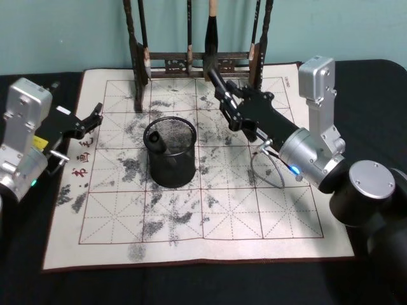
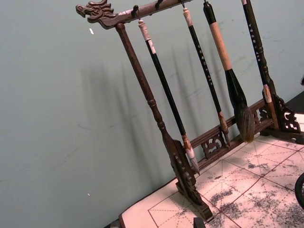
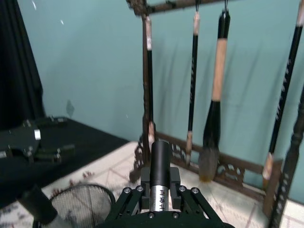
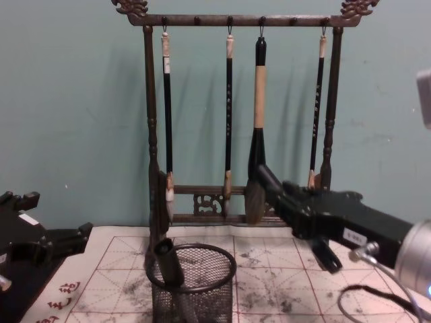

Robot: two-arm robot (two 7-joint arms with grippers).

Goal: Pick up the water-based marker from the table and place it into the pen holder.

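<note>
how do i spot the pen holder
Start at the ink-stained gridded mat. In front of the wooden brush rack, left of the right hand gripping a marker, stands the pen holder. It alone is a black wire-mesh cup, with one pen inside.

Brush rack [image 1: 191, 63] behind gridded mat [image 1: 254, 216]

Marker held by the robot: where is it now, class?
Head view: the marker sits clamped in the right end effector, raised over the mat right of the pen holder, just before the brush rack.

Pen holder [image 1: 172, 170] is metal mesh, mat [image 1: 267, 219] perhaps cloth.
</note>
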